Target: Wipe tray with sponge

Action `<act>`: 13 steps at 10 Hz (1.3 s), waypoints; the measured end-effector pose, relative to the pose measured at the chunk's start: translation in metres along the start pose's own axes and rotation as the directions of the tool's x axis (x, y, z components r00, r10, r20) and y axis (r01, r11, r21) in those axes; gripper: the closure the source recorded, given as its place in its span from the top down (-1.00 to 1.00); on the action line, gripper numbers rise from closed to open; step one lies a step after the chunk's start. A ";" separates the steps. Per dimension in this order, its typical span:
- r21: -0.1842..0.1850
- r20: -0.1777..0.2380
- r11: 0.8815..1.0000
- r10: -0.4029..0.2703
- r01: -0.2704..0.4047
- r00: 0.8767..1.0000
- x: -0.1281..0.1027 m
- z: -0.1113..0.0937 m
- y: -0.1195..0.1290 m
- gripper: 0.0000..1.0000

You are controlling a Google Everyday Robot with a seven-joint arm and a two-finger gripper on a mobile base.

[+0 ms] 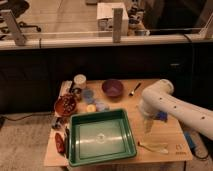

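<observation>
**Sponge not clearly in hand, and the tray's rim sits in the way**

The gripper (pixel 148 123) hangs under the white arm (pixel 172 107) at the right centre of the frame, pointing down at the table (pixel 172 142) just right of the tray (pixel 82 147). Whether it is spread or pressed together cannot be told from here.

The sponge (pixel 160 116) shows as a small blue patch just right of the gripper, half hidden by the arm. It looks to be off the tray, and I cannot tell whether the gripper touches it.

The main risk is a poor grasp. If the gripper closes beside the block and not around it, the sponge could be nudged toward the right edge of the table or pushed further under the arm. The wipe would then be made with nothing in hand.

The second risk is the tray's raised rim. A sideways move to the left that stays low would likely catch the near wall. That could shove the tray into the pale-blue discs (pixel 88 95) and the brown dish (pixel 65 105) at its upper left.

The yellowish scraper (pixel 154 147) lies near the gripper, lower right, and a downward sweep could drag it along. The purple bowl (pixel 113 88) stands above the tray, well apart from the gripper, so it seems safe.
</observation>
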State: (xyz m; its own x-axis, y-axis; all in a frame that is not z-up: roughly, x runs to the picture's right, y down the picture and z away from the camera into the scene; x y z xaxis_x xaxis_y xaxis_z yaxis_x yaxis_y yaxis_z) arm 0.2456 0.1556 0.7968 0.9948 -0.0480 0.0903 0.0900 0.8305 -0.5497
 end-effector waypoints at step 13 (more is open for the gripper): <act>0.025 -0.054 0.891 0.454 -0.454 0.889 0.102 0.087 -0.023 0.60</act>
State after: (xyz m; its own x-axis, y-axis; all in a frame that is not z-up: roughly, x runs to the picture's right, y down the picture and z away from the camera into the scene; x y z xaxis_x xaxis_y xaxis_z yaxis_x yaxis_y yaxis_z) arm 0.3405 0.1804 0.8911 0.9280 0.3045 -0.2146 -0.3723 0.7755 -0.5099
